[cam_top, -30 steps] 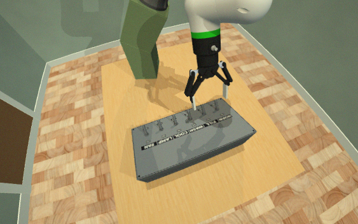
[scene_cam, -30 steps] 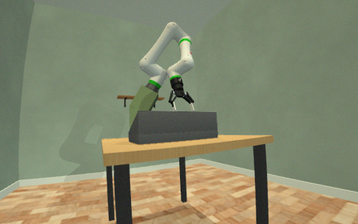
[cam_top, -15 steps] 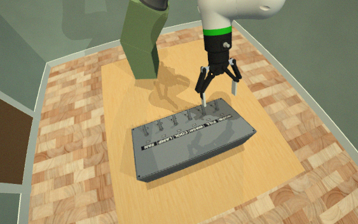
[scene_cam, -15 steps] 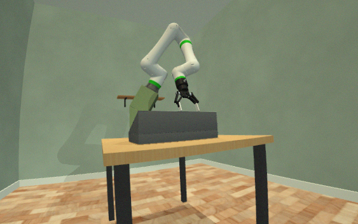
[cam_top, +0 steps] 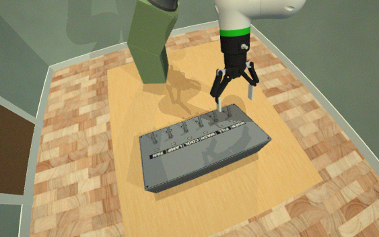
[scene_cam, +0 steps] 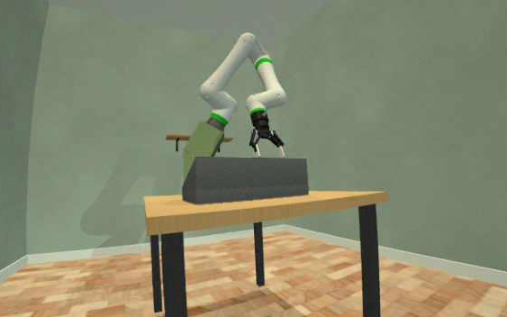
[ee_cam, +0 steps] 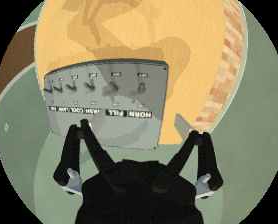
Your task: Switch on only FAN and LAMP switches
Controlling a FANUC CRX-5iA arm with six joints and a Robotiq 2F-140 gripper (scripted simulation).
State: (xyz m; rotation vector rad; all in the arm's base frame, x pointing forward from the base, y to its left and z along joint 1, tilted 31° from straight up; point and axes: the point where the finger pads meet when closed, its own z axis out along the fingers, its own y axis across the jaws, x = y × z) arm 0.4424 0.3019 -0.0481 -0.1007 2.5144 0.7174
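Observation:
A grey console [cam_top: 202, 151] lies on the wooden table with a row of several toggle switches along its far edge. The labels read FAN, LAMP, COOL, WASH, FILL and HORN. The FAN switch [cam_top: 154, 137] and the LAMP switch [cam_top: 169, 133] stand at the left end of the row. My gripper [cam_top: 235, 101] is open and empty, hovering above the right end of the row, far from FAN and LAMP. In the wrist view the console [ee_cam: 106, 110] lies ahead between the spread fingers. In the exterior view the gripper [scene_cam: 269, 153] is just above the console's top [scene_cam: 247, 177].
The arm's green base [cam_top: 151, 44] stands at the back of the table. The table edge is near the console's right end in the wrist view. A brown shelf [scene_cam: 197, 139] hangs on the back wall.

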